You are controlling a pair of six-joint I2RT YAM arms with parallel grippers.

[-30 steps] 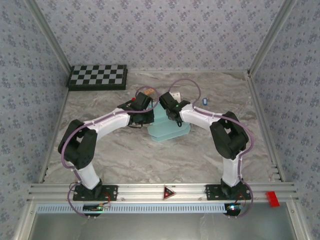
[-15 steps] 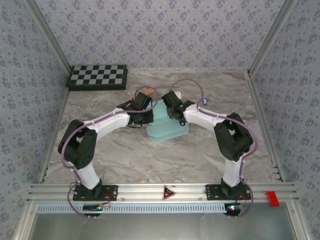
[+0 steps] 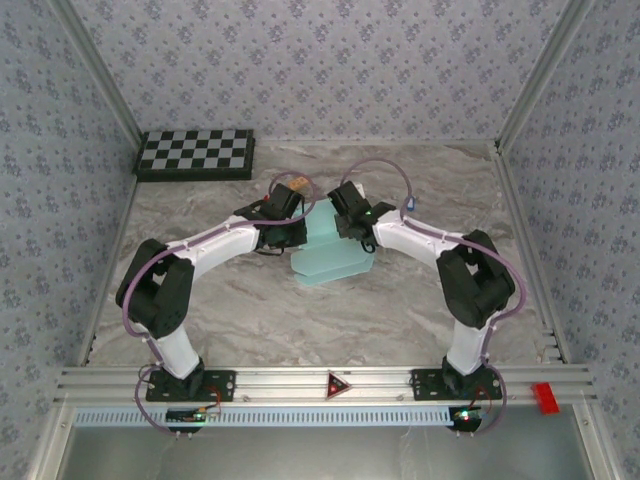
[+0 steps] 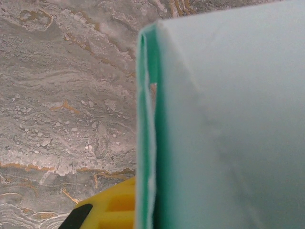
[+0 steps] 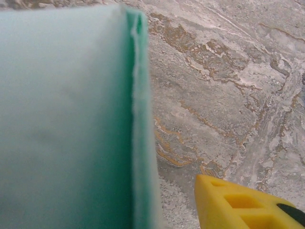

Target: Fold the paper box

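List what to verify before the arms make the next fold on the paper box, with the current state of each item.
1. Paper box lies on the table between both arms: ok.
2. Left gripper is at the box, with a raised panel's edge beside its yellow finger: ok.
3. Right gripper is at the box, with the panel's edge beside its yellow finger: ok.
4. Either gripper is clamped on the panel: cannot tell for the left one, since the cardboard hides its second finger; the right one is part open.
5. Panel layers lie flush along the edge in the left wrist view: not ok, a slit shows.
6. Checkerboard is away from the work: ok.
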